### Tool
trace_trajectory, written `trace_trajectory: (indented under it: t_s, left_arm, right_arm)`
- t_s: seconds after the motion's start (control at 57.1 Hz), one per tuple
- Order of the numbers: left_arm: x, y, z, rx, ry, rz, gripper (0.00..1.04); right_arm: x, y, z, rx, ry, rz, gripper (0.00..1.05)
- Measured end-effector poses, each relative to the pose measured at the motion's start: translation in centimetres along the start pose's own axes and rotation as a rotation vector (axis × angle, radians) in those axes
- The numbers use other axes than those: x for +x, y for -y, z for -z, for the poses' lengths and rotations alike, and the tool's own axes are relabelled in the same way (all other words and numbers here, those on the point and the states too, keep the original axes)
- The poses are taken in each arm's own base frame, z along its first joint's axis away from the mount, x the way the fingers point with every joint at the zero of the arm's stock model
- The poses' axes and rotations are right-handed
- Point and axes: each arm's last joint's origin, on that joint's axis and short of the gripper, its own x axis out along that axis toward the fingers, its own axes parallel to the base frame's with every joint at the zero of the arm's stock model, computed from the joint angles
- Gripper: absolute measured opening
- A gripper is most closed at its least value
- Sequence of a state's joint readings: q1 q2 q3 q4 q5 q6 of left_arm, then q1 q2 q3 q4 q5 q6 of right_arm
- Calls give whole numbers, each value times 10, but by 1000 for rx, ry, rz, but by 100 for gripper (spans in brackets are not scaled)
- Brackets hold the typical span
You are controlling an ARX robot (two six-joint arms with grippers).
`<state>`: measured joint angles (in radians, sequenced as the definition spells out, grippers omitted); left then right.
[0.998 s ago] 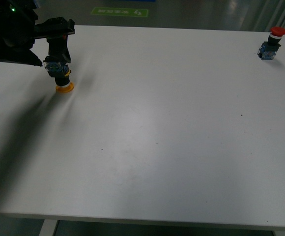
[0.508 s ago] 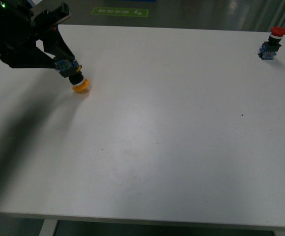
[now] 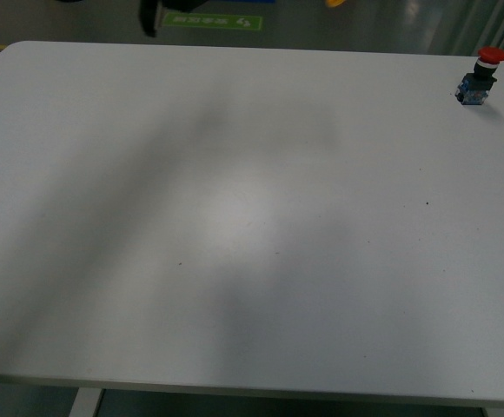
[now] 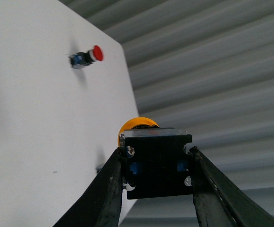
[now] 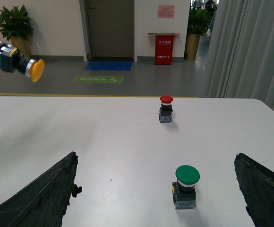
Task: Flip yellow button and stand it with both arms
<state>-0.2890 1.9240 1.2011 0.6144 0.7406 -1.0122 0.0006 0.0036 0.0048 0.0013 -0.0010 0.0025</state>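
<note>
Clamping the blocky black body of the yellow button [image 4: 154, 160] between its fingers, the left gripper [image 4: 157, 163] holds it in the air well above the desk [image 3: 252, 217], cap turned sideways. The right gripper [image 5: 156, 160] hangs low over the desk with its fingers wide apart and nothing between them. The switch looks light, rigid and hard, so its flat-sided body probably gives the sure hold, while the smooth domed cap would likely slip in a pinch.
</note>
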Motion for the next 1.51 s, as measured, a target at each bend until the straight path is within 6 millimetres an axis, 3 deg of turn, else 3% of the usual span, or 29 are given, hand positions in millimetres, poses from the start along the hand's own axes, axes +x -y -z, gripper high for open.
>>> trace_trajectory:
  t_s: [0.193, 0.56, 1.173, 1.225, 1.383, 1.435, 1.505]
  left_arm:
    - [15, 20, 11, -66, 30, 176, 34]
    - [10, 48, 20, -135, 90, 447, 34]
    - [9, 39, 30, -148, 62, 423, 34]
    - [9, 39, 30, -148, 62, 423, 34]
    - [9, 39, 30, -148, 62, 423, 34]
    - [9, 39, 30, -148, 61, 424, 34]
    - [9, 39, 30, -147, 62, 424, 34]
  right_arm:
    - [0, 0, 0, 0, 0, 0, 97]
    - [0, 0, 0, 0, 0, 0, 97]
    - [0, 0, 0, 0, 0, -1, 97]
    - [2, -2, -1, 73, -21, -44, 97]
    - [38, -17, -38, 454, -20, -148, 97]
    - [61, -24, -54, 594, -36, -180, 97]
    - [88, -30, -62, 727, -101, -179, 97]
